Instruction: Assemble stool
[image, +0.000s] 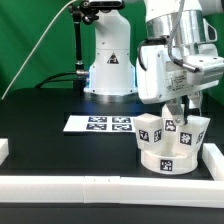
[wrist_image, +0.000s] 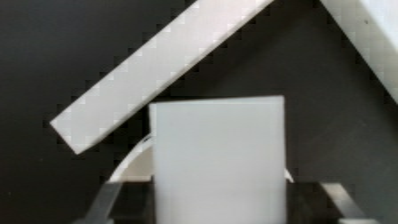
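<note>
A black table (image: 60, 150) fills the scene, backed by a green curtain and fenced along its near edge by long white border bars (image: 100, 186), with the marker board (image: 100, 124) lying flat near the middle. Toward the exterior view's right stands the stool: its round seat (image: 166, 158) rests on the table close to the corner of the bars, and blocky tagged legs rise from it, one leg (image: 150, 130) on the exterior view's left side of the seat and another leg (image: 196, 128) on its right. Between and above them hangs the gripper (image: 176, 110), which comes down from overhead, and it appears to hold the leg (wrist_image: 217, 160) on the seat's right. The wrist view shows that leg as a pale block seated between the dark fingers (wrist_image: 116, 200), one on each side and pressing its flanks, so the jaws are pinched onto it rather than spread. Its long axis runs along the gripper's own approach line, that is, straight down toward the seat. Beyond it in the wrist view a white bar crosses slantwise over the dark table. The coming move seems to turn on that vertical alignment: the leg's lower end lies directly over or in the seat, though whether it is already seated in its socket cannot be told from here.
</note>
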